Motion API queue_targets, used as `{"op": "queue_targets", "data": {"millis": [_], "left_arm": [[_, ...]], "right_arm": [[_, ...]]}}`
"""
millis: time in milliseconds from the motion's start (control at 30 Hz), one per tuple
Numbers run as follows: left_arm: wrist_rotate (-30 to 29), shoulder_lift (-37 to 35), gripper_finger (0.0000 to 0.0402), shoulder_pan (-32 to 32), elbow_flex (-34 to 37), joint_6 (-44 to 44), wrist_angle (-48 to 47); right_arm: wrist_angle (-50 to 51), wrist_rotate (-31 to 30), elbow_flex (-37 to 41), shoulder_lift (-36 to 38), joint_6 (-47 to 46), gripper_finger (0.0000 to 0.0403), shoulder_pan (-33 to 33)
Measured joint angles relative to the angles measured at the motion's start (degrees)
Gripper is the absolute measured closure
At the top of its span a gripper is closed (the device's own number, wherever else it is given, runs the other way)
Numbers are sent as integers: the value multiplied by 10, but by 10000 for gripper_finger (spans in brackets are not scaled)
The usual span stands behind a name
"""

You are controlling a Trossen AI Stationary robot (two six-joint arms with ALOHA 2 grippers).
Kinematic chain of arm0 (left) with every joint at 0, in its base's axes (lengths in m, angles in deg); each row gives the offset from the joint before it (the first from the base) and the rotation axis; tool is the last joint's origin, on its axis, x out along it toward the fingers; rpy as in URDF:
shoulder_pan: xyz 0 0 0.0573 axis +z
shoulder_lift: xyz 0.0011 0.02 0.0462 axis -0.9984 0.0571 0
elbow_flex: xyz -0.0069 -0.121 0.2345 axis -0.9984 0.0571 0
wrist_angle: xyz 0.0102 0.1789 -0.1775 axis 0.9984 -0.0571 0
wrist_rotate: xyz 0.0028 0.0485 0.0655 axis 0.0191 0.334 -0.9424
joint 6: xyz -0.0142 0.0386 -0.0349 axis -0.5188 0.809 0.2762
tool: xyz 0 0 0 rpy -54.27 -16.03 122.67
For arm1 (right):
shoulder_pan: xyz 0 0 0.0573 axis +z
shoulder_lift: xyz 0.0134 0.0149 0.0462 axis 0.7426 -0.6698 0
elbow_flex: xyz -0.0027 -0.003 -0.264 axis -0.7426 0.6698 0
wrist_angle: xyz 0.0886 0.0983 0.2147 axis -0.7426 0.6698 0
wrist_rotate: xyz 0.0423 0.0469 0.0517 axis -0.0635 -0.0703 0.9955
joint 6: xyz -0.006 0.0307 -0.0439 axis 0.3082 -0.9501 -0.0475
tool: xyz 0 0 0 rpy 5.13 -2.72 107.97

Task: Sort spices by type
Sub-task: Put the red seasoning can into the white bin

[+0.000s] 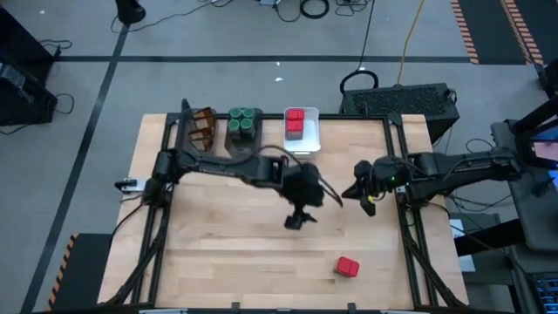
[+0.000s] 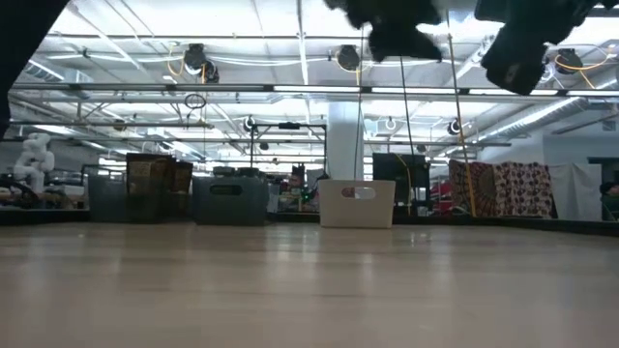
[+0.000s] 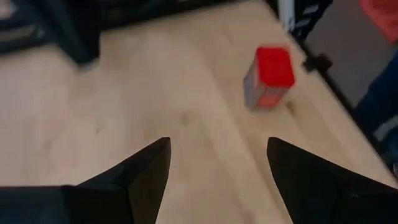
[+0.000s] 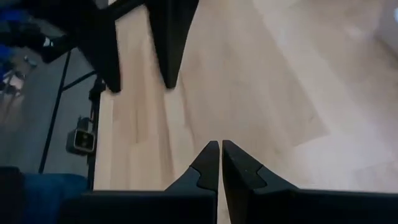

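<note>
One red boxy tin (image 1: 348, 267) stands alone on the bare wood near the table's near right corner; the left wrist view shows this tin (image 3: 269, 77) ahead of my fingers. My left gripper (image 1: 296, 218) hangs open over the table's middle, well short of the tin and touching nothing. My right gripper (image 4: 220, 155) is shut and empty, held above the table's right part (image 1: 364, 201). At the far edge, brown packets (image 1: 203, 127) sit in a dark bin, green-lidded jars (image 1: 243, 122) in a second dark bin, and red tins (image 1: 296, 122) in the white bin.
The three bins (image 2: 357, 204) line the table's far edge. A black metal frame runs along the table's left and right sides (image 1: 405, 218). Bare wood lies between my left gripper and the lone tin.
</note>
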State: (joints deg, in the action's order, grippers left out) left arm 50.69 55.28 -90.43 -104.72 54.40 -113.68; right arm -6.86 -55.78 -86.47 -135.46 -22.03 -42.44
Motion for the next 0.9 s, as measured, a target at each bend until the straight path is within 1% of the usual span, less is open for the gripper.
{"op": "queue_targets", "data": {"millis": [200, 367, 433, 600, 767, 900], "left_arm": [[-4, 47, 129, -49, 0, -7, 83], [0, 82, 129, -68, 0, -21, 164], [1, 100, 129, -74, 0, -16, 206], [3, 139, 129, -87, 0, 9, 288], [6, 173, 130, -97, 0, 10, 333], [5, 188, 130, -107, 0, 10, 369]], "right_arm": [[27, -19, 0, 2, -60, 403, 80], [77, -76, 0, 10, -125, 403, 150], [93, -88, 0, 11, -153, 403, 178], [89, -97, 0, 5, -204, 403, 250], [86, -140, 0, -7, -259, 403, 322], [86, -180, 0, -25, -295, 403, 362]]}}
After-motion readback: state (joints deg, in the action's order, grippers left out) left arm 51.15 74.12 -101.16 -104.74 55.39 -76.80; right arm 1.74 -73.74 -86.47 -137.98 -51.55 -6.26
